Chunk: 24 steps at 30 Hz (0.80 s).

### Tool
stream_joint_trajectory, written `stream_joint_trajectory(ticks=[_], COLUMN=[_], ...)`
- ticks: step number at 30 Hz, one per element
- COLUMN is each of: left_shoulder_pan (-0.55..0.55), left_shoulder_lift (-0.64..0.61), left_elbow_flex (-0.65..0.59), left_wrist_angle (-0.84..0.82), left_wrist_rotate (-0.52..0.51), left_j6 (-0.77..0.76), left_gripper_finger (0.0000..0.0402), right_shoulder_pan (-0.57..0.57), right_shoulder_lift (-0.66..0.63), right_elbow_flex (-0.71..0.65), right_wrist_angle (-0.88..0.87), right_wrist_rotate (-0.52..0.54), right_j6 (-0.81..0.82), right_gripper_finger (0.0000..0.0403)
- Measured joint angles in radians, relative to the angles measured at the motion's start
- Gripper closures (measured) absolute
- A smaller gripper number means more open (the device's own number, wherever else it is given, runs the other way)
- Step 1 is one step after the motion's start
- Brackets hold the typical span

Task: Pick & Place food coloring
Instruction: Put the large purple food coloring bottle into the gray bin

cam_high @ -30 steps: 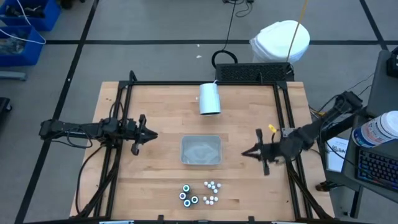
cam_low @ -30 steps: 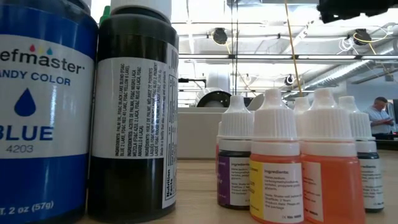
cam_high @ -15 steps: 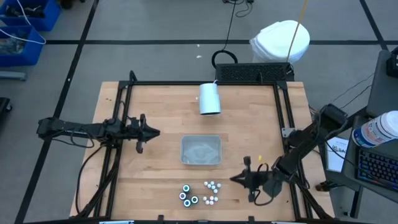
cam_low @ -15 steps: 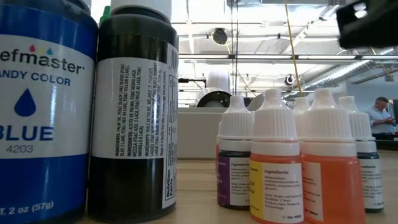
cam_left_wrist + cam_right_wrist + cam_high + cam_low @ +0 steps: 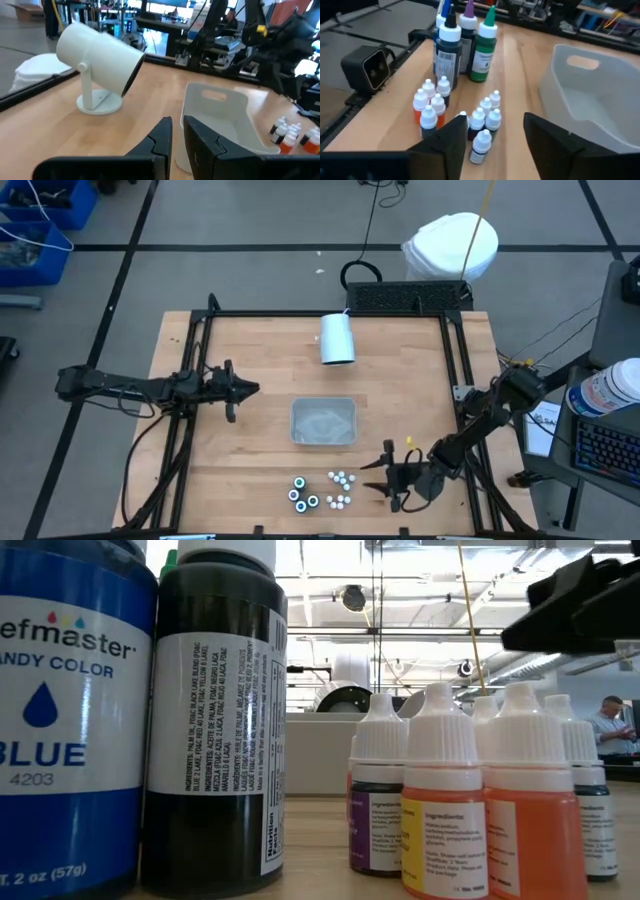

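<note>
So the right gripper [image 5: 377, 476] is down near the table's front edge with its fingers spread wide and nothing between them, pointed at the food coloring [image 5: 320, 490], which sits just off its tips toward 9 o'clock in the overhead shot. In its own wrist cam you can see the small white-capped bottles [image 5: 482, 122] right ahead of the spread fingers, with the four taller bottles [image 5: 465, 40] standing behind them. Nothing is touching yet as far as I can tell. The left gripper [image 5: 249, 389] is parked over at the 9 o'clock side of the table, fingers nearly pressed together, holding nothing. Progress-wise I'd say this is basically the start: every bottle I can spot is sitting in the cluster on the wood, none moved. The clear bin [image 5: 323, 423] in the middle of the table, at 12 o'clock from the bottles, looks empty in both wrist views, so my guess is that's where they go. The white cylinder cup [image 5: 337, 338] lies on its side up at 12 o'clock from the bin, on a little stand.
</note>
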<state>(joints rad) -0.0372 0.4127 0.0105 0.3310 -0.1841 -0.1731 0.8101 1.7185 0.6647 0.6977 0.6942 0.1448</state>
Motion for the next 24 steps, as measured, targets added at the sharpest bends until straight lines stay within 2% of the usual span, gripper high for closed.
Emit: stream_joint_trajectory(ticks=[3,11,24], left_shoulder_pan=[0.000,0.000,0.000], left_shoulder_lift=[0.000,0.000,0.000], left_elbow_flex=[0.000,0.000,0.000], left_wrist_angle=[0.030,0.066,0.064], left_wrist_rotate=[0.000,0.000,0.001], left_j6=[0.037,0.089,0.082], left_gripper_finger=[0.0350,0.0350,0.0350], right_shoulder_pan=[-0.016,-0.034,-0.051], right_shoulder_lift=[0.029,0.069,0.115], right_elbow_flex=[0.000,0.000,0.000], right_wrist_angle=[0.053,0.083,0.133], right_wrist_rotate=[-0.046,-0.046,-0.071], right_j6=[0.015,0.019,0.027], right_gripper_finger=[0.0197,0.0201,0.0201])
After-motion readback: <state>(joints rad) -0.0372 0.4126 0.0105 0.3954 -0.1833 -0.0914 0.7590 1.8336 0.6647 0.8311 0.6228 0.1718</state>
